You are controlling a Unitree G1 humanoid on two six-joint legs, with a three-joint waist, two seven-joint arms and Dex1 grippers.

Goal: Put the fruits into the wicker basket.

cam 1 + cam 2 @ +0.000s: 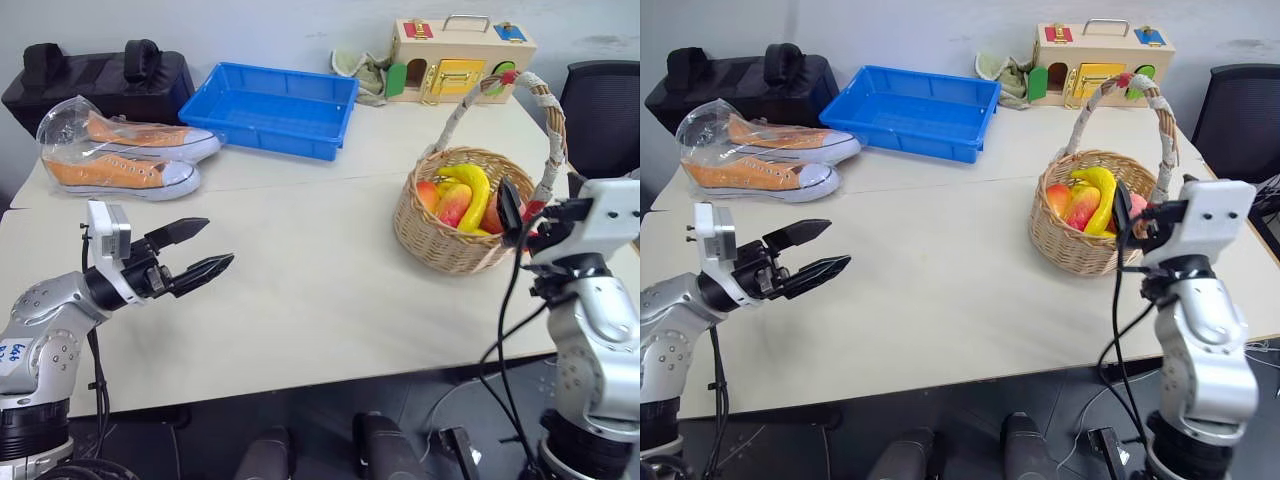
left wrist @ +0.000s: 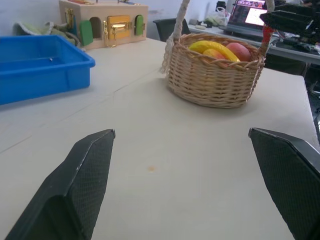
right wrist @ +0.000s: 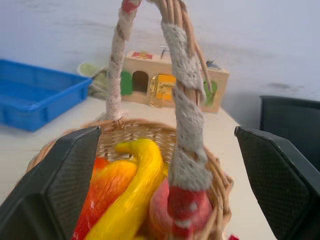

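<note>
The wicker basket (image 1: 452, 248) stands on the right side of the table, its cloth-wrapped handle (image 1: 548, 110) arching over it. Inside lie the fruits: a yellow banana (image 1: 472, 190), a red-to-yellow mango (image 1: 455, 205) and a pink peach (image 1: 1137, 203). My right gripper (image 1: 1140, 215) hovers at the basket's near right rim, by the foot of the handle, open and empty. In the right wrist view its fingers (image 3: 55, 180) stand wide apart in front of the handle. My left gripper (image 1: 205, 250) hangs open over the table's left front, pointing toward the basket (image 2: 212, 75).
A blue plastic tray (image 1: 275, 105) sits at the back centre. A bag with orange sneakers (image 1: 125, 150) and a black bag (image 1: 95, 75) lie at the back left. A wooden toy house (image 1: 460, 60) stands behind the basket, a black chair (image 1: 605, 110) to the right.
</note>
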